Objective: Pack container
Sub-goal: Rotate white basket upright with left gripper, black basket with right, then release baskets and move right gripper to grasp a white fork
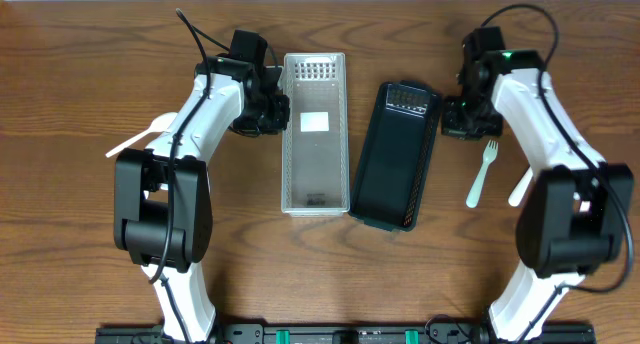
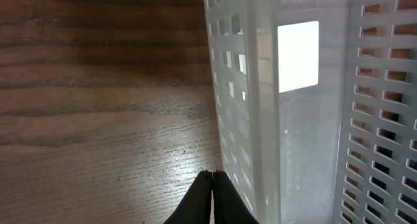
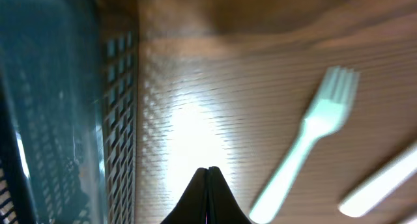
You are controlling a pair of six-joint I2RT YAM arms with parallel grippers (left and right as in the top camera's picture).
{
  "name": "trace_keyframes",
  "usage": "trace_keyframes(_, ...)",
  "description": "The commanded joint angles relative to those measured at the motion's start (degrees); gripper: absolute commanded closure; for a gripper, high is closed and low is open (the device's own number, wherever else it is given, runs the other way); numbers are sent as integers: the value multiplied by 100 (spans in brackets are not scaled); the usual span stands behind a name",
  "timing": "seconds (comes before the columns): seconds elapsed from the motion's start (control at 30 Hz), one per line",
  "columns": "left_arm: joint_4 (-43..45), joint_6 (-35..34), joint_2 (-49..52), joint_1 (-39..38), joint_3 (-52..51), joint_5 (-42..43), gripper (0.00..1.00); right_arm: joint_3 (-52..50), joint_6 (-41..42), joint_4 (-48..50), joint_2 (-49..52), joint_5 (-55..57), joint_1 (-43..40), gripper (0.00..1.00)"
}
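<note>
A white slotted container stands at the table's middle, empty but for a white label; it also shows in the left wrist view. A black slotted container lies tilted to its right and shows in the right wrist view. A pale green fork and a white utensil lie at the right. A white spoon lies at the left. My left gripper is shut and empty beside the white container's left wall. My right gripper is shut and empty between the black container and the fork.
The wooden table also carries more white utensils, partly in view, by the white one at the right and under the left arm. The arms' bases stand at the front edge, left and right.
</note>
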Motion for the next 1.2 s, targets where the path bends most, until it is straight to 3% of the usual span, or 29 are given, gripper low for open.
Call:
trace_keyframes(0.0,-22,74,4,17,57,52,94,-35,-81,59,238,-413,68,99)
trace_keyframes(0.33,-7,74,4,17,57,52,94,-26,-1241,846,446,-1720,81,99)
trace_keyframes(1.17,-334,72,4,-20,57,52,94,-26,-1429,1858,448,-2485,79,93)
